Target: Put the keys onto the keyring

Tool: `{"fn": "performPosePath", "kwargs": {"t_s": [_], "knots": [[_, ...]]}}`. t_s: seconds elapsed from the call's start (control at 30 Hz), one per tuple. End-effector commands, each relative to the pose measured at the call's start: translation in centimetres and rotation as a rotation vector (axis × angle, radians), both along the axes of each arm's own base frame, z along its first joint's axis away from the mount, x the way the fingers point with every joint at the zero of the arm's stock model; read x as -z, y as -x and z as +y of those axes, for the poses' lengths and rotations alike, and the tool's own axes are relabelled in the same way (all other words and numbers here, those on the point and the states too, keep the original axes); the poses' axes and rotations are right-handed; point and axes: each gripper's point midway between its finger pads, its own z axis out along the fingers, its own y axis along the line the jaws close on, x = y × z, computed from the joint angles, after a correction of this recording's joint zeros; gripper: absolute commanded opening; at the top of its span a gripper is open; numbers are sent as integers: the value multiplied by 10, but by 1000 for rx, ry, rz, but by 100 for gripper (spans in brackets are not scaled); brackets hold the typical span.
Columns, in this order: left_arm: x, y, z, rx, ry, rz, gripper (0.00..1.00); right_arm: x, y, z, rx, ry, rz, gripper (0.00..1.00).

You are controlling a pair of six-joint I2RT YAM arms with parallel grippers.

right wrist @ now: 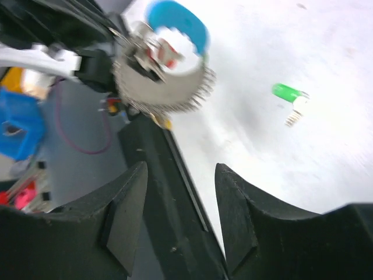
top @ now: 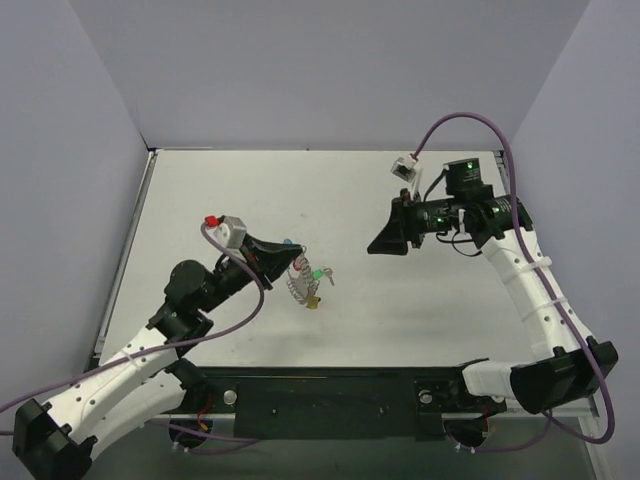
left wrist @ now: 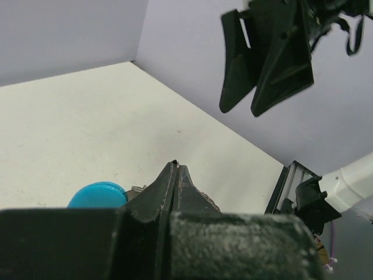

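Observation:
My left gripper (top: 287, 258) is shut on the keyring (top: 297, 282), a silvery coiled-wire loop with blue (top: 288, 242), red and yellow (top: 313, 302) tags hanging from it. In the left wrist view the jaws meet at the tips (left wrist: 176, 165), with the blue tag (left wrist: 98, 194) beside them. The right wrist view shows the keyring (right wrist: 166, 87) held up. The green-tagged key (right wrist: 289, 95) lies apart from it on the table and also shows in the top view (top: 322, 272). My right gripper (top: 384, 241) is open and empty, right of the ring, pointing at it. The black-rimmed key is not visible.
The white table (top: 420, 300) is walled at the back and both sides. A black rail (top: 330, 385) runs along the near edge by the arm bases. The right gripper (left wrist: 265, 64) hangs high in the left wrist view.

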Motion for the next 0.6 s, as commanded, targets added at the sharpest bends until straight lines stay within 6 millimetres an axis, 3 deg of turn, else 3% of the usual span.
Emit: {"fn": "performPosePath", "kwargs": {"t_s": [0.0,0.1,0.13,0.17,0.2,0.23,0.27,0.3,0.33,0.37,0.4,0.43,0.47,0.5,0.57], "knots": [[-14,-23,-15,18,-13,134,0,34,-20,-56,171,142,-141,45],[-4,-48,-35,14,-29,220,0,48,-33,-85,287,184,-150,46],[-11,-56,-40,10,-14,231,0,52,-36,-99,342,191,-145,46],[4,-69,-48,-3,-30,281,0,54,-40,-108,381,200,-153,47],[-9,-76,-54,-3,-8,269,0,60,-42,-121,434,205,-142,47],[7,-88,-63,-10,-24,317,0,60,-44,-127,468,197,-144,47],[-6,-95,-70,-7,-4,305,0,64,-44,-139,510,195,-134,47],[12,-105,-82,-3,-23,348,0,65,-44,-142,523,185,-129,47],[-4,-111,-90,7,8,321,0,70,-42,-151,557,185,-117,47],[10,-117,-104,17,-4,348,0,72,-41,-153,565,181,-111,47],[0,-124,-114,27,24,329,0,78,-39,-160,588,182,-100,47],[14,-130,-129,44,17,360,0,84,-37,-161,587,180,-90,47],[0,-133,-140,62,52,327,0,85,-36,-165,603,178,-91,47],[15,-140,-156,73,42,351,0,90,-34,-166,606,172,-77,47],[16,-148,-184,106,59,335,0,91,-33,-173,635,169,-77,47]]}}
